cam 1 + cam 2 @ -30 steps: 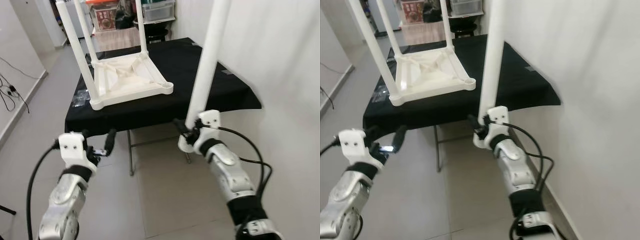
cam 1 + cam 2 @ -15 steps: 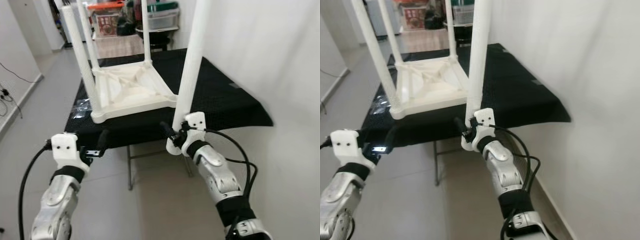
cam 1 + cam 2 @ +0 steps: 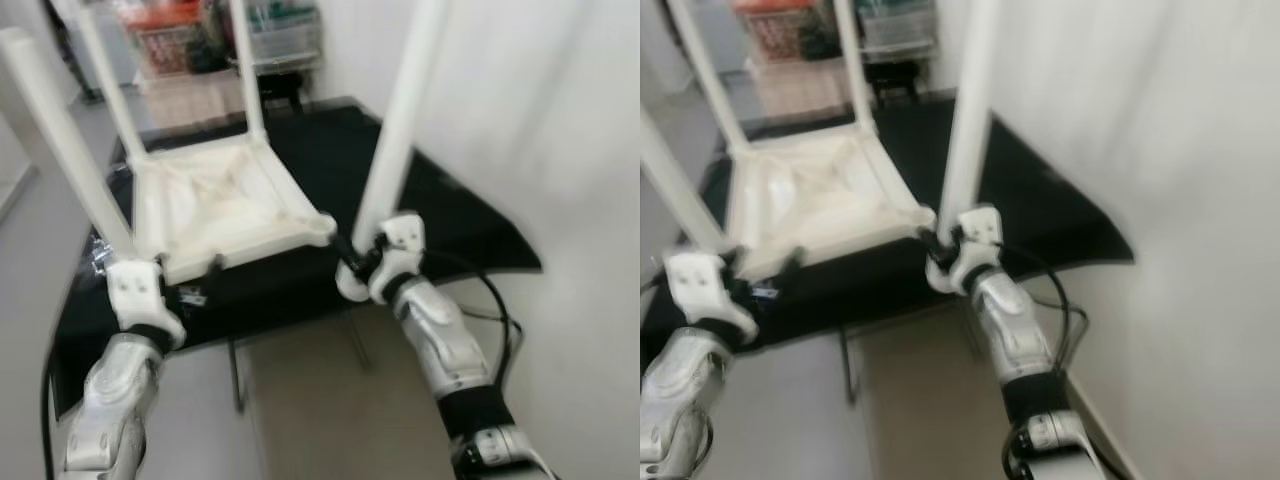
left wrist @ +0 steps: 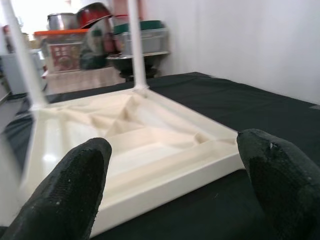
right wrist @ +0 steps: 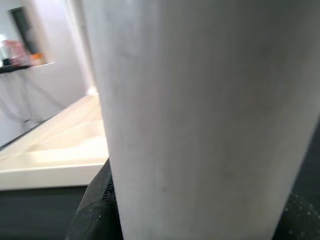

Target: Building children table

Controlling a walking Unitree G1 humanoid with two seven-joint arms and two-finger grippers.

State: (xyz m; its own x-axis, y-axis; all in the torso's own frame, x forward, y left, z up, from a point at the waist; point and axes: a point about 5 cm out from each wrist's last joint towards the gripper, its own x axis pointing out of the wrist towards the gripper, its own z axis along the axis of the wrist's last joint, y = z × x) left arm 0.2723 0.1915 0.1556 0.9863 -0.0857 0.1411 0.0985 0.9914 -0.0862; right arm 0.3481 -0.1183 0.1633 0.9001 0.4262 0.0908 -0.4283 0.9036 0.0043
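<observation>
Head views: upturned white plastic table [image 3: 215, 215] lies on the black tabletop [image 3: 470, 225] with three legs fitted, and the right pincer [image 3: 358, 265] clamps the loose leg [image 3: 400, 130] near its foot, just at 3 o'clock of the empty corner socket [image 3: 322, 226]. Left wrist view: left pincer [image 4: 175, 180] gapes wide, holding nothing, near the frame edge. Right wrist view: leg fills the closed jaws; it looks light, stiff, smooth, likely slippery, so grip low.

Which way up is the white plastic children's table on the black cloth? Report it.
Upside down. The white plastic children's table rests top-down on the black-clothed table, three fitted legs pointing up; the right gripper holds the fourth white leg.
</observation>
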